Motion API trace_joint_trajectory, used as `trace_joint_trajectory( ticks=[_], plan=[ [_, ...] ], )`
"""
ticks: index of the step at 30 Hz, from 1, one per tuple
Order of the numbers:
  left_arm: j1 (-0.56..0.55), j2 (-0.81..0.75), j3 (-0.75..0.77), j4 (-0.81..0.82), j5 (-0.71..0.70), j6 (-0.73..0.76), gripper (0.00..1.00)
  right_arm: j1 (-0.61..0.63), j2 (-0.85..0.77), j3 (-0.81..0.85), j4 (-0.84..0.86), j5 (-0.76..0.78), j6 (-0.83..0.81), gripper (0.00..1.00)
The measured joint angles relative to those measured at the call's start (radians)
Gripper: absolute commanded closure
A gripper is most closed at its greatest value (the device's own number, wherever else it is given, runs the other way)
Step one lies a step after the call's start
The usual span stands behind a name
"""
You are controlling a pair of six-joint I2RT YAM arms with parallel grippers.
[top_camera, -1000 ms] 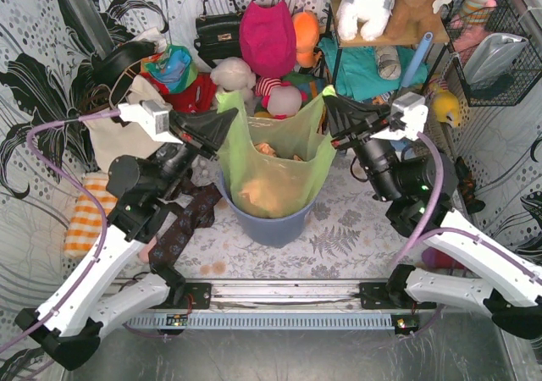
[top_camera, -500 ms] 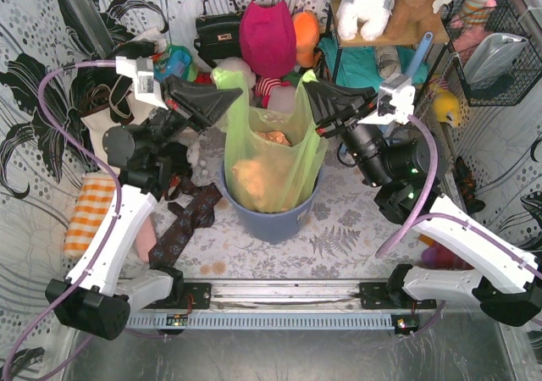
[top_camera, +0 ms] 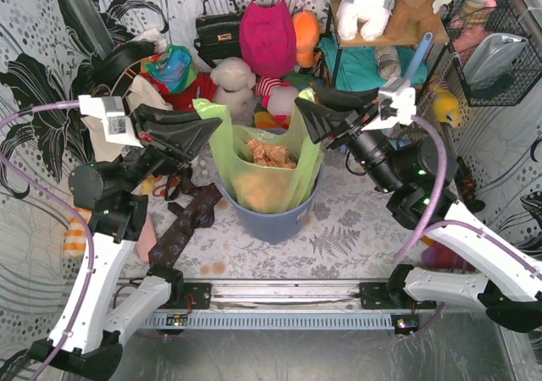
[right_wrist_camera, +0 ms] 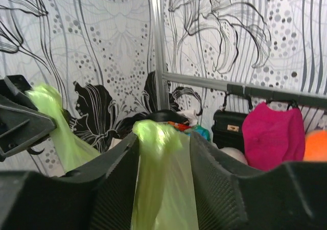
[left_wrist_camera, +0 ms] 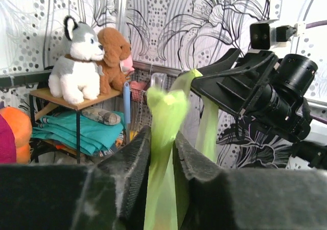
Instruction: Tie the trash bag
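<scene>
The lime-green trash bag sits in the blue-grey bin, with crumpled orange-brown paper inside. Its two handle strips stick up. My left gripper is at the left strip, which runs up between the slightly parted jaws. My right gripper is at the right strip, which leans on one finger between jaws that stand clearly apart. Each wrist view shows the opposite gripper with the other strip.
Plush toys, a black handbag and a magenta bag crowd the back. A shelf with toys stands at back right, a cream tote at left. A dark patterned cloth lies beside the bin.
Both grippers lifted the handles up and inward, then came lower. The bag has sagged back into the bin. Both pairs of jaws have parted around the strips.
</scene>
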Motion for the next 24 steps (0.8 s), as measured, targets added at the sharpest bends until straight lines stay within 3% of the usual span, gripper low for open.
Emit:
trace_joint_trajectory(
  ticks=[6,8,20,24],
  plan=[
    [0.000,-0.004,0.114,-0.117,-0.040,0.092,0.36,0.000,-0.001,0.189,-0.179,-0.060,-0.044,0.33],
    [0.000,-0.005,0.144,-0.145,-0.041,0.115,0.31,0.000,-0.001,0.251,-0.245,-0.081,-0.058,0.29],
    [0.000,0.090,0.309,-0.307,0.063,0.254,0.23,-0.011,0.166,0.653,-0.675,-0.223,-0.158,0.20],
    [0.005,0.158,0.348,-0.312,0.152,0.254,0.22,-0.107,0.224,0.694,-0.751,-0.344,-0.151,0.19]
  ],
)
